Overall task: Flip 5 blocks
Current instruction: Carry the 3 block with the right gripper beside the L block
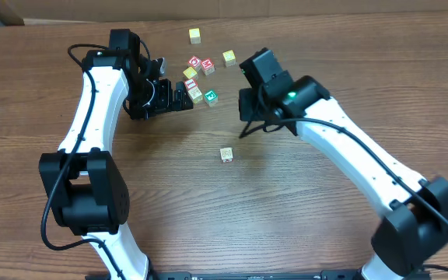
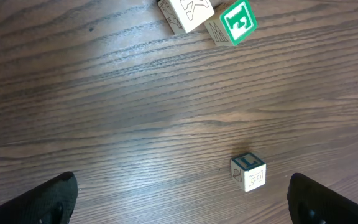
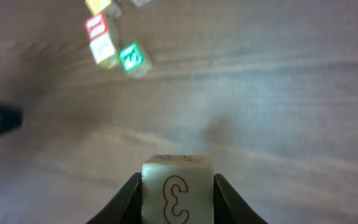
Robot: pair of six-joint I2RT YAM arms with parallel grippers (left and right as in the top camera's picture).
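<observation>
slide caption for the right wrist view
Right gripper clamps a pale block with a red print; other blocks lie beyond.

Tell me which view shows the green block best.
The left wrist view: the green block is close and sharp, its letter F readable. Overhead it is tiny; the right wrist view shows it blurred.

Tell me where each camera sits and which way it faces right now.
Overhead: fixed above the table, looking down; shows both arms, with the left gripper and right gripper.
Left wrist: looks down at the wood and a lone block; its open fingers show at the bottom corners.
Right wrist: looks down and ahead; its fingers clamp a pale block.
Shared: both wrist views catch the green-faced block.
</observation>
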